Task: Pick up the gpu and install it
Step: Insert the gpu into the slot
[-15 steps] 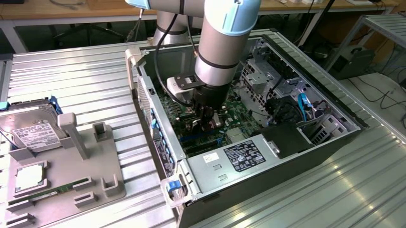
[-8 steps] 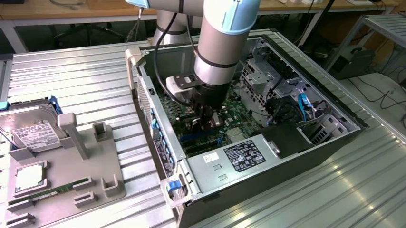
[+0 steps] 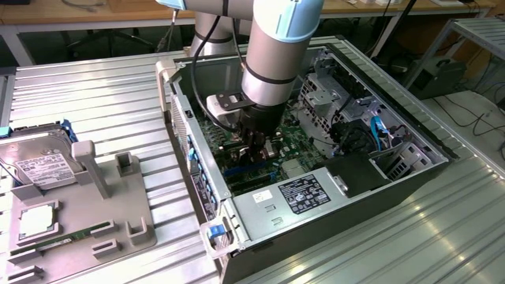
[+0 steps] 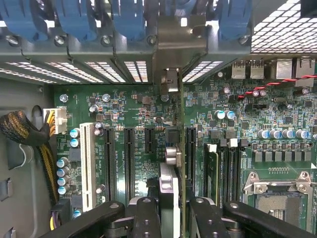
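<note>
An open computer case (image 3: 180,118) lies on a tabletop (image 3: 103,100), filling the centre and right of the exterior view. The robot arm (image 3: 272,53) descends from the upper centre into the case. Its tool (image 3: 256,151) sits low over the motherboard (image 3: 294,137) at mid-frame. A power supply (image 3: 304,195) lies in the case just below the tool. At the lower left, beside the case, a parts tray (image 3: 118,213) holds a hard drive (image 3: 39,165) at the back and a memory stick (image 3: 59,239) in front. In the wrist view, the tool (image 4: 171,213) clasps the gpu (image 4: 181,163) edge-on, upright over the motherboard (image 4: 124,106), between the expansion slots (image 4: 128,158) and the memory slots (image 4: 223,168).
</note>
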